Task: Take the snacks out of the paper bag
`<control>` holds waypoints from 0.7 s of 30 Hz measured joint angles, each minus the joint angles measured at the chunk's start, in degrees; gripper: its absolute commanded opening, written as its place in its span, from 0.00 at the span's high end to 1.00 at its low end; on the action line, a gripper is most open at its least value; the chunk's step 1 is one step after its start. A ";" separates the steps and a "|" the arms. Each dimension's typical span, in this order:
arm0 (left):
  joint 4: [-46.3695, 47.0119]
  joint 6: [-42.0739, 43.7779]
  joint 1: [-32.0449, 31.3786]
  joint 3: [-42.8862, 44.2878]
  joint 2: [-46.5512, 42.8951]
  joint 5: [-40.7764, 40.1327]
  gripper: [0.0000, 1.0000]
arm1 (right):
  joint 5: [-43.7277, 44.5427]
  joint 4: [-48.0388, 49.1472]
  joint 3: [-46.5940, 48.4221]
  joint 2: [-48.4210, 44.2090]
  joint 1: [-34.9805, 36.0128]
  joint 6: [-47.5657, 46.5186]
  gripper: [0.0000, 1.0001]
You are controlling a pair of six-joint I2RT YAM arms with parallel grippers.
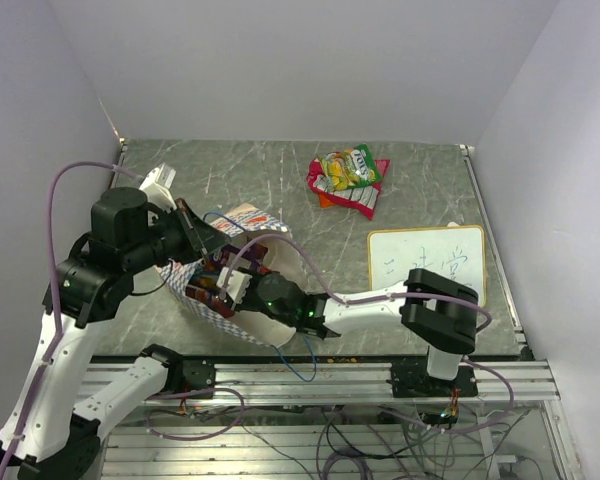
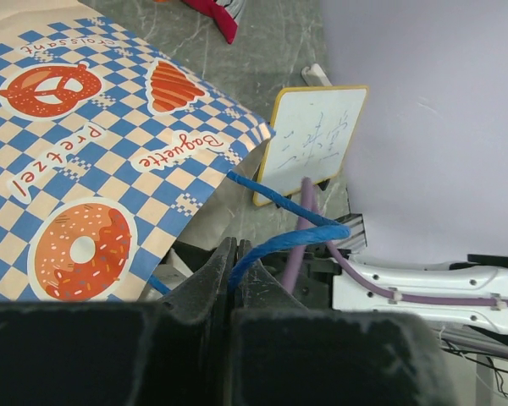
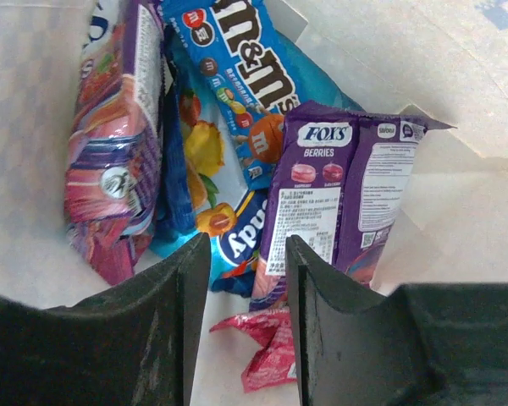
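Note:
The paper bag (image 1: 263, 326) lies tilted on its side at the table's near left, its checkered band (image 2: 85, 169) printed with pastries. My left gripper (image 2: 231, 254) is shut on the bag's blue string handle (image 2: 288, 238). My right gripper (image 3: 247, 254) is inside the bag with its jaws apart and nothing clamped between them. Just past its fingertips lie snacks: a purple berry packet (image 3: 339, 194), a blue chocolate packet (image 3: 245, 68), a pink-purple packet (image 3: 114, 144), and a small red packet (image 3: 267, 347) below the gap. More snacks (image 1: 348, 180) lie on the table at the back.
A white framed writing board (image 1: 427, 262) lies flat at the right of the table, near the right arm's elbow. A purple cable (image 2: 309, 228) runs past the handle. The metal rail (image 1: 320, 375) edges the near side.

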 measured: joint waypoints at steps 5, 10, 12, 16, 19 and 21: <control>0.07 -1.27 0.00 0.31 -0.66 -0.24 0.93 | 0.74 0.94 2.14 2.69 -1.38 -0.70 0.60; 0.48 -1.46 0.00 1.36 -0.20 -0.63 0.93 | 0.81 2.86 1.79 2.69 -3.34 0.52 0.56; 0.52 -1.44 0.00 1.46 0.00 -0.63 0.93 | 0.68 3.72 1.55 2.80 -4.09 1.49 0.54; 0.98 -1.44 0.00 1.57 0.72 -0.57 0.93 | -1.36 4.61 1.62 3.87 -5.29 3.48 0.47; 1.62 -1.42 0.00 1.60 1.46 -0.24 0.93 | -2.43 5.01 1.62 5.18 -5.62 3.98 0.42; 1.62 -1.38 0.00 1.60 1.81 0.00 0.93 | -2.43 5.07 2.25 6.47 -5.62 3.91 0.39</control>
